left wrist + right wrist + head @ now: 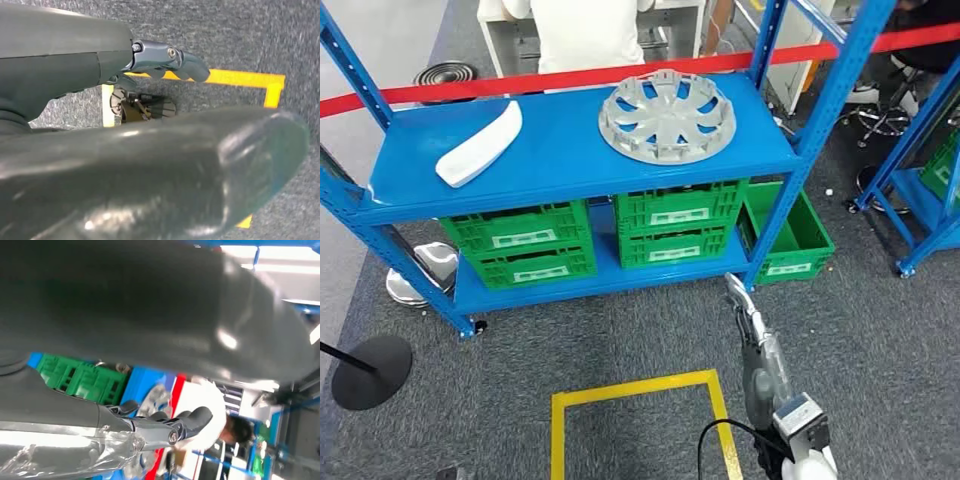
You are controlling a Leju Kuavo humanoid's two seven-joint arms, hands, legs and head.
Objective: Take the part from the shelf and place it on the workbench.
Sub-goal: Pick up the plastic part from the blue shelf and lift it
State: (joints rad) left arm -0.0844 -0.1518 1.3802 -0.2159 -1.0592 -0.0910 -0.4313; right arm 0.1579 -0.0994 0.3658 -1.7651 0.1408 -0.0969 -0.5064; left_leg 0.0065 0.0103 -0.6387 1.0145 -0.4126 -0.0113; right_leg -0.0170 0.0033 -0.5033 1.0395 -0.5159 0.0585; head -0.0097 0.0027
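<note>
A blue shelf (569, 165) stands ahead of me. On its top board lie a white curved part (480, 145) at the left and a round grey wheel cover (667, 117) at the right. My right hand (744, 310) reaches forward below the shelf's right front corner, fingers stretched out and holding nothing. In the right wrist view the right hand (170, 427) points toward the wheel cover (156, 397), well apart from it. My left hand (166, 57) hangs over the grey carpet with straight fingers and holds nothing.
Green crates (546, 245) fill the lower board, and one more green crate (792, 235) sits on the floor at the right. A red barrier tape (622, 72) and a person in white (584, 30) are behind the shelf. Yellow floor marking (637, 390) lies before me; a black stand base (369, 370) at left.
</note>
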